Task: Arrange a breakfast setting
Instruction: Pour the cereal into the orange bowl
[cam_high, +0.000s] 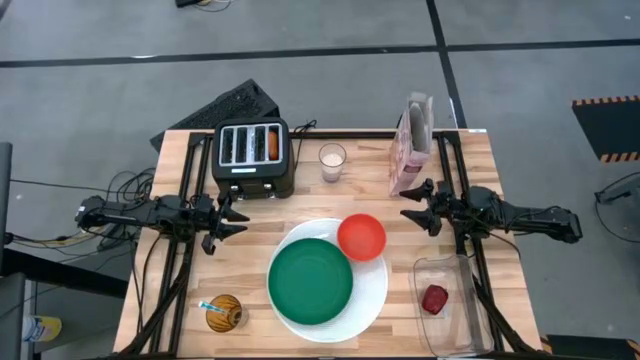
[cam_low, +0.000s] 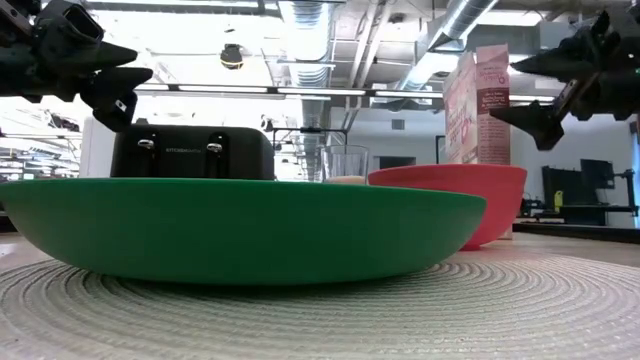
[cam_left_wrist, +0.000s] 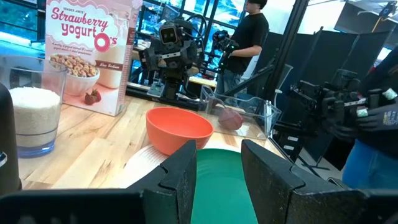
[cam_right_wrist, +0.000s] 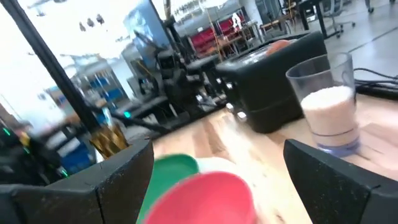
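Note:
A large white plate (cam_high: 372, 292) lies at the table's middle near side. A smaller green plate (cam_high: 310, 281) rests on its left part and a small red bowl (cam_high: 361, 237) on its far right rim. Round toasted bread (cam_high: 273, 145) stands in a slot of the black toaster (cam_high: 253, 158). A dark-red fruit (cam_high: 434, 299) lies in a clear tub. A blue-handled spoon (cam_high: 212, 306) stands in an amber cup (cam_high: 226, 314). My left gripper (cam_high: 238, 222) is open, above the table left of the plates. My right gripper (cam_high: 408, 208) is open, right of the bowl.
A glass of white grainy stuff and a cereal box (cam_high: 412, 145) stand at the far side. The clear tub (cam_high: 450, 305) lies at the near right edge. A person (cam_left_wrist: 249, 37) stands beyond the table's right side.

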